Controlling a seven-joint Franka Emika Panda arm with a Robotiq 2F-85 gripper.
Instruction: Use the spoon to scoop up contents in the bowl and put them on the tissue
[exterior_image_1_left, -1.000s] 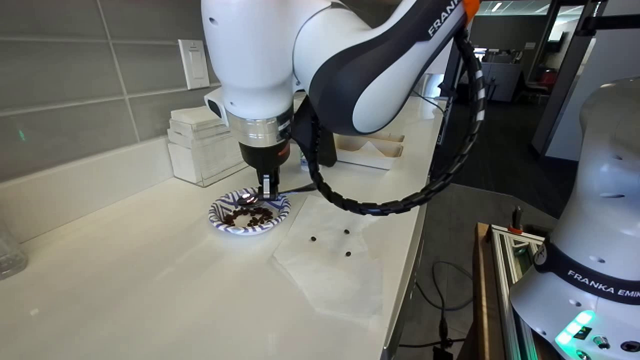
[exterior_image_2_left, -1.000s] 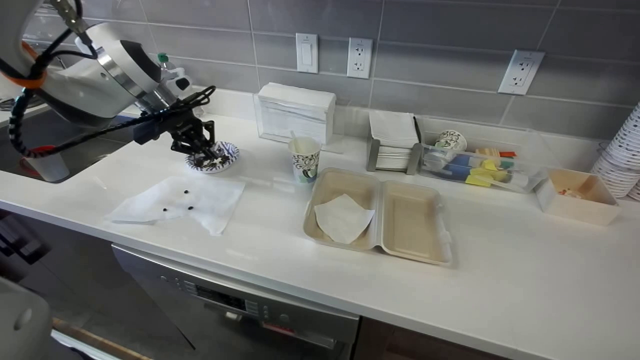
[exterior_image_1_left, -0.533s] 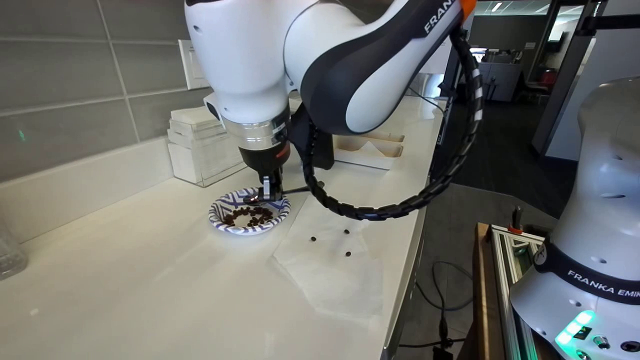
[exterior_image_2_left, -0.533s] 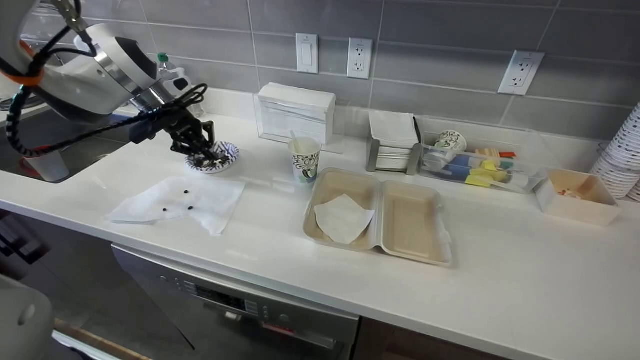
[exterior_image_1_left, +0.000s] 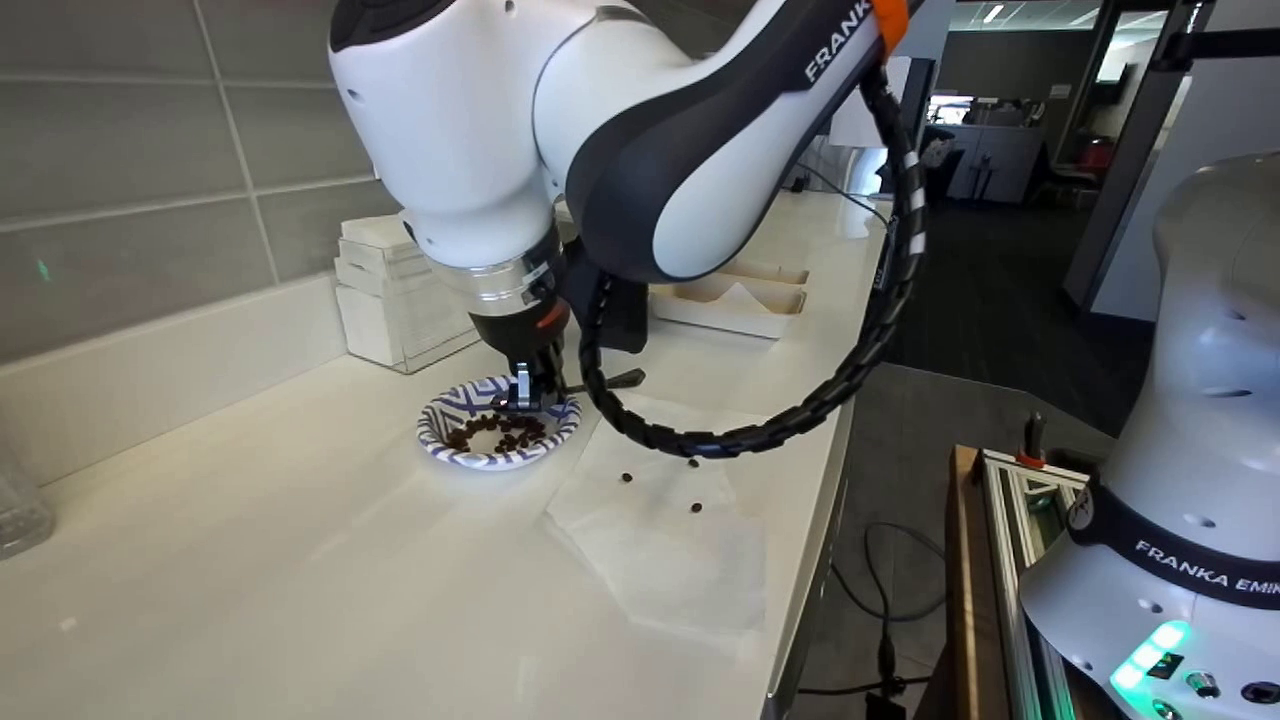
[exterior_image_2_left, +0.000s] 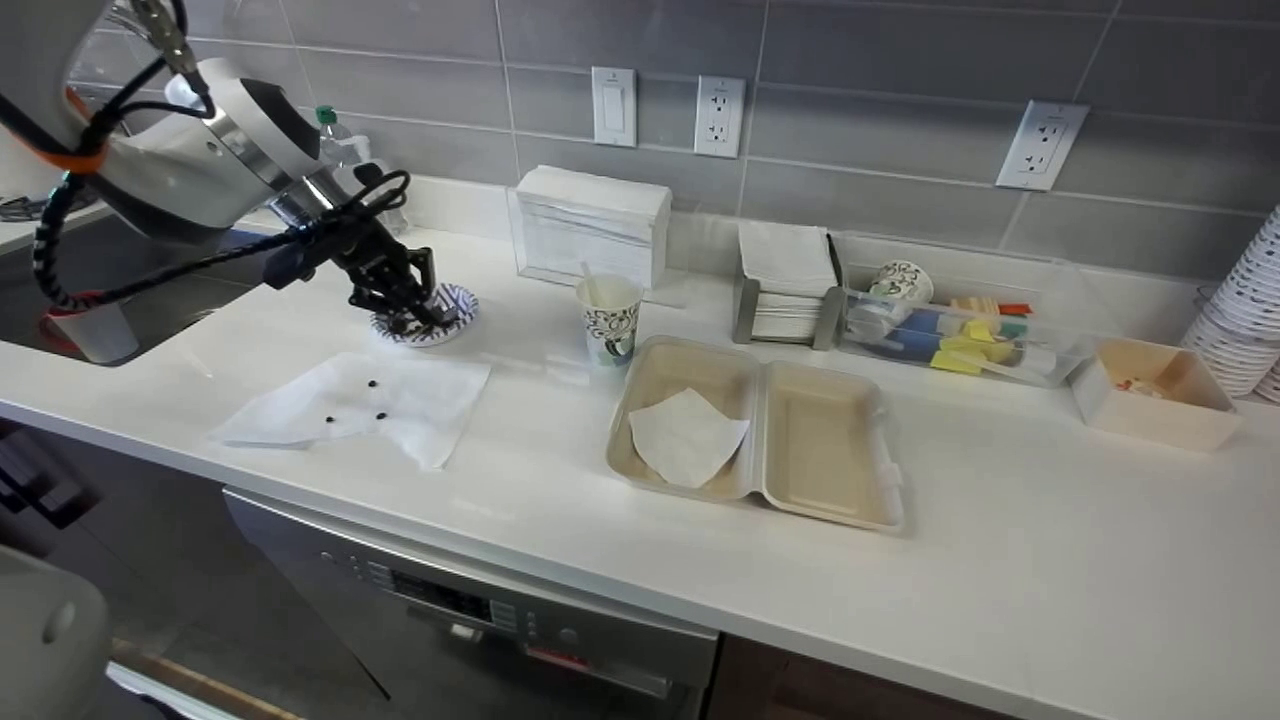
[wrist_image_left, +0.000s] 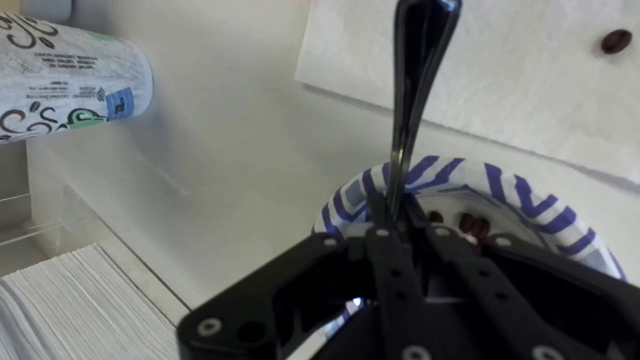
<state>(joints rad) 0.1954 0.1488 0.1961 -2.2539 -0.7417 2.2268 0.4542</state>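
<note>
Since the scooping end presumably has to dip among the coffee beans, the pincer grips the glossy dark spoon partway along its slender handle, narrowed onto it over the patterned paper bowl. The tissue is spread on the worktop just beside that bowl, at its four o'clock in an exterior view, probably to keep each carry short; three loose beans lie on it, so the transfer seems begun. In the wrist view the spoon's handle runs from the pincer toward twelve o'clock, out past the bowl's rim, while the scooping end is largely hidden, and whether it bears beans cannot be told. There, the nearest beans in view inside the bowl appear at the pincer's three o'clock; their depth below it is unclear.
</note>
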